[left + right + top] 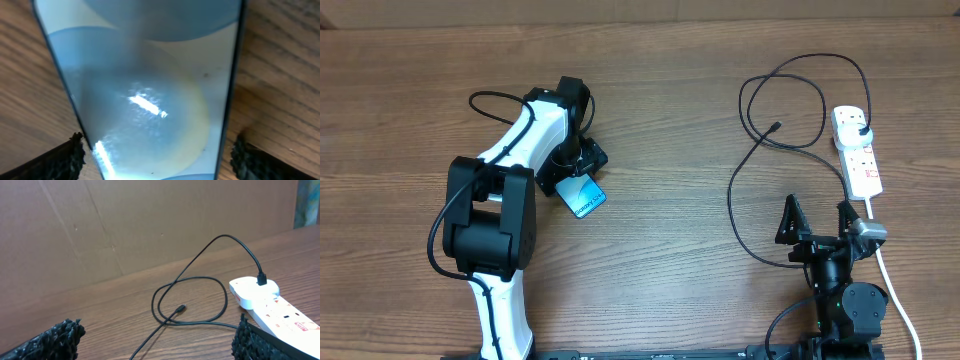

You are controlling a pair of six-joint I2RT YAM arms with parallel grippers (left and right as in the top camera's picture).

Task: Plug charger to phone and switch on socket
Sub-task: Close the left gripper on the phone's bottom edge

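Note:
The phone (pixel 586 197) lies flat on the wooden table, its light blue screen up. My left gripper (pixel 572 172) hovers right over it, open. In the left wrist view the phone (pixel 150 90) fills the frame, and the two black fingertips (pixel 62 160) straddle its long edges with narrow gaps either side. The charger (pixel 760 150) lies in black loops at the right. Its connector tip (pixel 776 126) rests free on the table and its plug (pixel 861 130) sits in the white socket (pixel 860 158). My right gripper (pixel 816 222) is open and empty, short of the cable tip (pixel 180 308).
The socket's thick white cord (pixel 895 290) runs down the right edge past the right arm's base. A brown cardboard wall (pixel 125 225) stands behind the table. Bare wood (pixel 670 200) lies between phone and cable.

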